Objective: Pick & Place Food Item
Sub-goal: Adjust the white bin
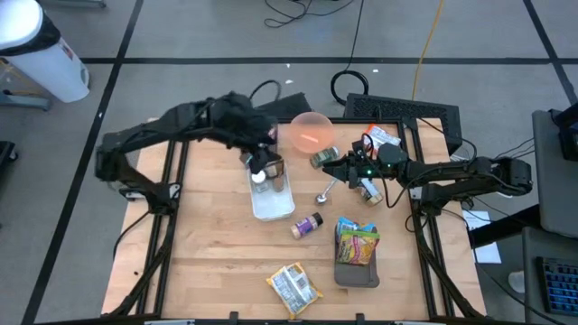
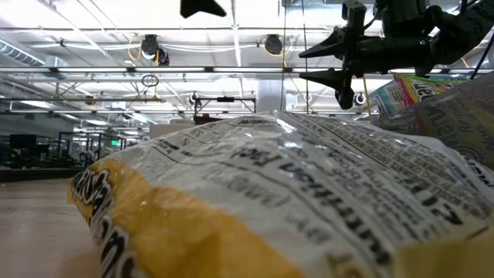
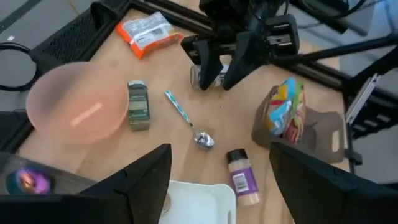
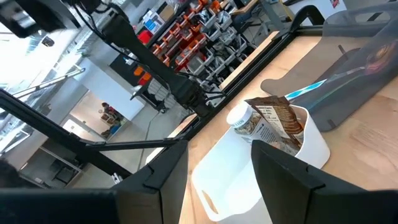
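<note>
A white bin [image 1: 274,206] stands mid-table; a white-lidded jar [image 4: 239,119] and a brown packet [image 4: 278,122] lie inside it. My left gripper [image 3: 219,150] hangs open above the bin's far end [image 1: 262,165], with nothing between its fingers. My right gripper [image 1: 332,169] hovers level to the right of the bin, open and empty, pointing toward the bin [image 4: 219,149]. On the table lie a green spice jar [image 3: 138,104], a spoon [image 3: 189,121] and a small spice bottle [image 3: 242,182]. A colourful snack bag [image 1: 358,242] stands in a brown holder.
A pink bowl [image 1: 310,132] sits at the far middle, with an orange packet [image 3: 146,31] toward the far right. A can [image 1: 370,191] lies under the right arm. A yellow chip bag [image 1: 293,287] lies at the near edge and fills the low view [image 2: 270,201].
</note>
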`<act>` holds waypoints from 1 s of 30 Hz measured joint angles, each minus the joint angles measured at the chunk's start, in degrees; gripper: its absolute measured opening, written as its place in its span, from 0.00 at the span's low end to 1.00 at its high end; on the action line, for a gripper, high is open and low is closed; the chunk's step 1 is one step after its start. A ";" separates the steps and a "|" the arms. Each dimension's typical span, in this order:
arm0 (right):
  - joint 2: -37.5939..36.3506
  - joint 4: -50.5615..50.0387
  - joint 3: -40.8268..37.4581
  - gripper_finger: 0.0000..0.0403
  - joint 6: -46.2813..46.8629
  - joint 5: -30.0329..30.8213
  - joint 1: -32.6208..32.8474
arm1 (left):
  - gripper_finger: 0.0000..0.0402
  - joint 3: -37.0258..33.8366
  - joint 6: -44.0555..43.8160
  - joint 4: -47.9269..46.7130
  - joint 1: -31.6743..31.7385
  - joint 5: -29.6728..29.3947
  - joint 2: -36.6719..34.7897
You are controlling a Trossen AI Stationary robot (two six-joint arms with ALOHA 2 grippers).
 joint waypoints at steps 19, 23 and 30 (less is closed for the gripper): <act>0.00 -0.06 0.00 0.42 -0.14 -0.02 0.00 | 0.63 -50.33 -27.96 14.42 -7.09 -5.66 -22.59; 0.00 -0.18 0.00 0.42 -0.14 -0.02 0.00 | 0.62 -52.72 -32.07 7.48 -6.74 -12.20 -23.08; 0.01 -0.45 0.00 0.42 -0.14 0.02 0.00 | 0.62 -54.56 -36.71 9.90 -3.31 -17.24 -20.92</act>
